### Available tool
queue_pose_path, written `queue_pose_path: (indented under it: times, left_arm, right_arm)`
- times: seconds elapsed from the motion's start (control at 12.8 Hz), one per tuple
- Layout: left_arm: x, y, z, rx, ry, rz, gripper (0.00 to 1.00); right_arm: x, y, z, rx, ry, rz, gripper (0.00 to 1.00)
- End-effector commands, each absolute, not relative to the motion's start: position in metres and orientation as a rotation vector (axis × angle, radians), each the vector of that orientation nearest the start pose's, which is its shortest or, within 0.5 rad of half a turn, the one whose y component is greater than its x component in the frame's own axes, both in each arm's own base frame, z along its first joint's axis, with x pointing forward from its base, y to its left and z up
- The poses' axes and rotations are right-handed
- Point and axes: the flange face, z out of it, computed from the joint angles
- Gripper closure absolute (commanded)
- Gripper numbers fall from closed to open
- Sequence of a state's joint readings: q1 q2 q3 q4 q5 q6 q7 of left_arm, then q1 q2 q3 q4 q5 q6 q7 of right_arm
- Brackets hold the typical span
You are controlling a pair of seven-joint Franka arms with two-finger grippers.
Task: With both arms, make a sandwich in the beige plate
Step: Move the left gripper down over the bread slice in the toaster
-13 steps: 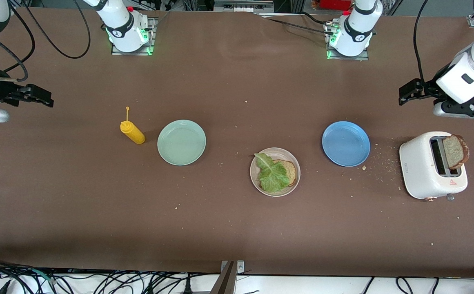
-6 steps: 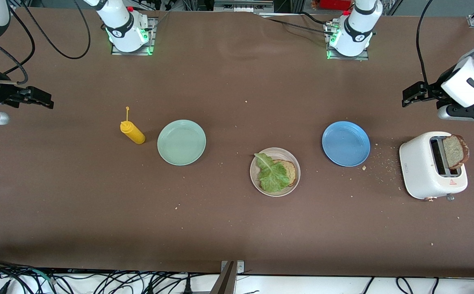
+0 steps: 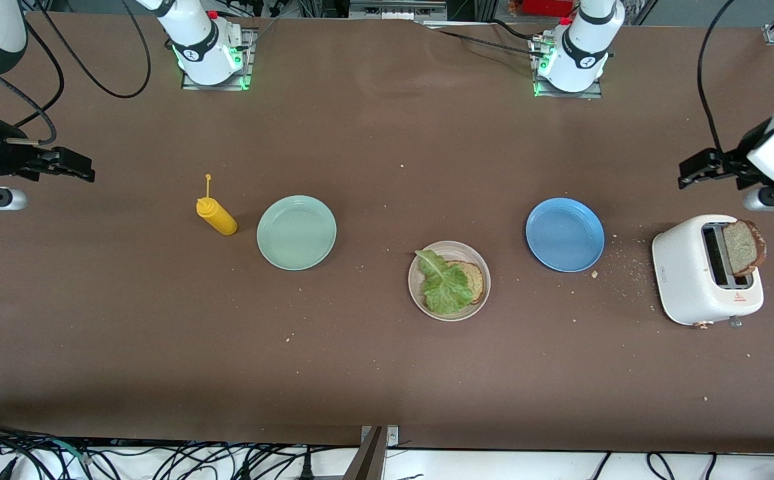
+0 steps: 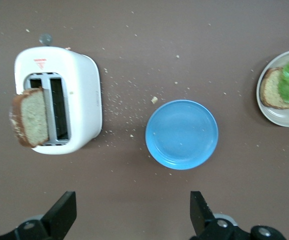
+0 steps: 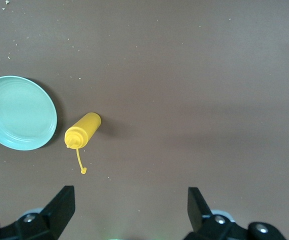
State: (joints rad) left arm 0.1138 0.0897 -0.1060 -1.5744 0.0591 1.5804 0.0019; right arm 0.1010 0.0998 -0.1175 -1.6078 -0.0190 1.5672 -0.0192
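Front view: my two arms enter from the table's ends, both cut off by the frame. My left gripper (image 3: 692,172) hangs over bare table at the left arm's end, beyond the white toaster (image 3: 705,269); my right gripper (image 3: 77,167) hangs over bare table at the right arm's end. The beige plate (image 3: 479,301) sits mid-table, nearer the camera than the blue plate (image 3: 565,234) and green plate (image 3: 296,232). On it, a lettuce leaf (image 3: 445,286) covers most of one bread slice (image 3: 473,279), so the sandwich has no top. A second slice (image 3: 743,248) stands in the toaster. A yellow bottle (image 3: 216,215) lies just beside the green plate.

Left wrist view: my left fingers (image 4: 62,212) are spread wide, holding nothing. Toaster, blue plate and crumbs show between them; the beige plate is cut off at the edge.

Right wrist view: my right fingers (image 5: 62,205) are also spread wide and empty, with the bottle between them and part of the green plate beyond the left-hand one.
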Motion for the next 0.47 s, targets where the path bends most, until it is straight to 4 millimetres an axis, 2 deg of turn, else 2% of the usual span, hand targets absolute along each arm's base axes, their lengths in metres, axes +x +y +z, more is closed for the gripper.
queue_pose_path:
  times: [0.0, 0.39]
  left_arm:
    - [0.5919, 0.0304, 0.5739, -3.056, -0.023, 0.130, 0.00]
    - [0.5930, 0.0325, 0.5719, -3.056, -0.030, 0.135, 0.00]
  right_arm:
    - [0.5776, -0.0087, 0.5494, -3.154, -0.006, 0.206, 0.00]
    - [0.5785, -0.0024, 0.5477, -3.155, -0.021, 0.208, 0.00]
